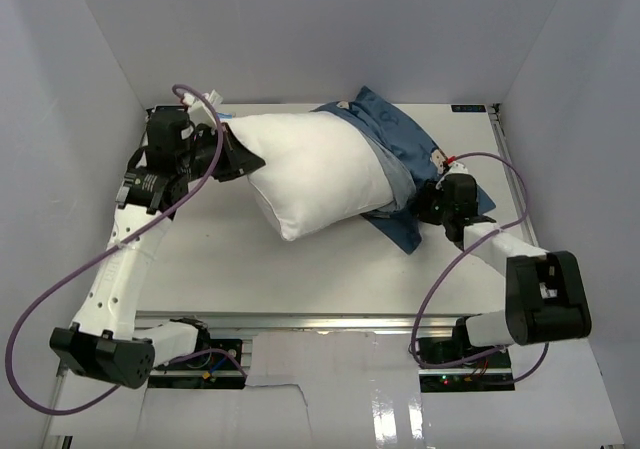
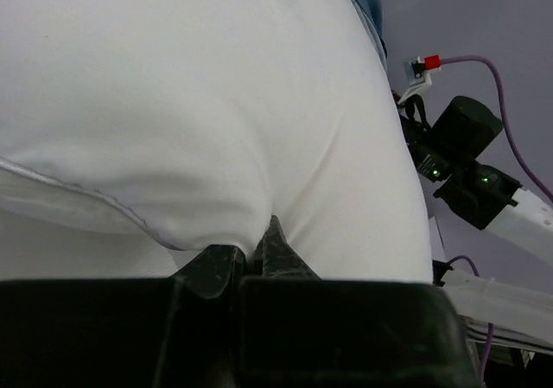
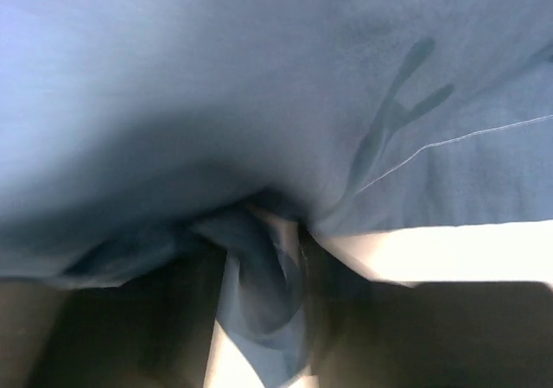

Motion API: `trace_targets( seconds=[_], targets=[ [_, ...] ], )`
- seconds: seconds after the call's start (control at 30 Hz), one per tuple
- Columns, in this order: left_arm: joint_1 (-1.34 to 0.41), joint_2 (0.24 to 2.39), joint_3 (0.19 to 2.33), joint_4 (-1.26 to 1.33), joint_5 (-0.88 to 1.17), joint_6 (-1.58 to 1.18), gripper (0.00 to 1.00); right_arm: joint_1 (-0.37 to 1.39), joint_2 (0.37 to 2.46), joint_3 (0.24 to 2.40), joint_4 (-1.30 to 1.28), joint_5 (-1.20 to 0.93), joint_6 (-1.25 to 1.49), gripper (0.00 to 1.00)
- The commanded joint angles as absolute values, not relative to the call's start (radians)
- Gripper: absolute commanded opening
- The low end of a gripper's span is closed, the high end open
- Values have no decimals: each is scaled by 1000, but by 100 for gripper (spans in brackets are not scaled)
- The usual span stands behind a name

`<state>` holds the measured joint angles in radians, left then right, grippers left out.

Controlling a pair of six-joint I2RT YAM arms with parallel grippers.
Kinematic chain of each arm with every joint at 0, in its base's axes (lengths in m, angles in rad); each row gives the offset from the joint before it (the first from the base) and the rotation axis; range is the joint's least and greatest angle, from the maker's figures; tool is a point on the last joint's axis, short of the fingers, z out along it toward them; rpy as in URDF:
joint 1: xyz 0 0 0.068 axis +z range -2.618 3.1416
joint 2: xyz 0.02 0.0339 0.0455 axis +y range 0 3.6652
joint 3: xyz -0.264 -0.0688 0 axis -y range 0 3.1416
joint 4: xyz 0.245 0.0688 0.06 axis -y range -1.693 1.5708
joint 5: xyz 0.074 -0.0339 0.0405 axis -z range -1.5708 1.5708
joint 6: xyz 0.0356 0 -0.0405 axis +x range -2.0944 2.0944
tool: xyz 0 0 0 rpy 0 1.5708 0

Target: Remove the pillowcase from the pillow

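Note:
The white pillow (image 1: 315,174) lies across the middle of the table, mostly bare. The blue pillowcase (image 1: 400,139) is bunched around its right end and spreads onto the table. My left gripper (image 1: 238,157) is shut on the pillow's left end; in the left wrist view the pillow (image 2: 216,103) fills the frame and its fabric is pinched at my gripper (image 2: 259,248). My right gripper (image 1: 432,209) is partly open at the pillowcase's near right edge; in the right wrist view blue fabric (image 3: 259,85) is bunched in my gripper (image 3: 263,267).
White enclosure walls stand at the left, back and right of the table (image 1: 230,259). Purple cables loop off both arms. In the left wrist view the right arm (image 2: 471,159) shows beyond the pillow.

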<state>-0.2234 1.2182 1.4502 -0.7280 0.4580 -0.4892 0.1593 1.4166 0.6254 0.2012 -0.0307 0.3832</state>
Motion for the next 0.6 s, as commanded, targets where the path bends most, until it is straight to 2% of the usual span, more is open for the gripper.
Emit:
trace_targets(
  seconds=[0.0, 0.03, 0.07, 0.13, 0.2, 0.23, 0.27, 0.33, 0.43, 0.57],
  targets=[
    [-204, 1057, 1262, -487, 667, -485, 0, 167, 1219, 612, 134, -95, 318, 49],
    [-204, 1031, 1214, -460, 684, -503, 0, 169, 1162, 609, 102, -94, 313, 54],
    [-204, 984, 1172, -434, 701, -506, 0, 169, 1046, 604, 72, -94, 310, 64],
    [-207, 936, 1059, -408, 701, -526, 0, 170, 947, 636, -41, -142, 304, 72],
    [-210, 868, 993, -385, 675, -537, 0, 175, 879, 748, -118, -252, 264, 92],
    [-212, 853, 935, -384, 669, -548, 0, 187, 873, 790, -174, -264, 255, 97],
    [-212, 829, 913, -380, 667, -563, 0, 196, 868, 855, -176, -274, 238, 92],
    [-219, 802, 815, -345, 701, -601, 0, 206, 890, 911, -126, -333, 227, 91],
    [-229, 732, 709, -269, 684, -666, 0, 247, 1015, 1055, -106, -415, 169, 92],
    [-236, 715, 641, -262, 650, -681, 0, 380, 1289, 1283, -193, -356, 45, 94]
  ],
)
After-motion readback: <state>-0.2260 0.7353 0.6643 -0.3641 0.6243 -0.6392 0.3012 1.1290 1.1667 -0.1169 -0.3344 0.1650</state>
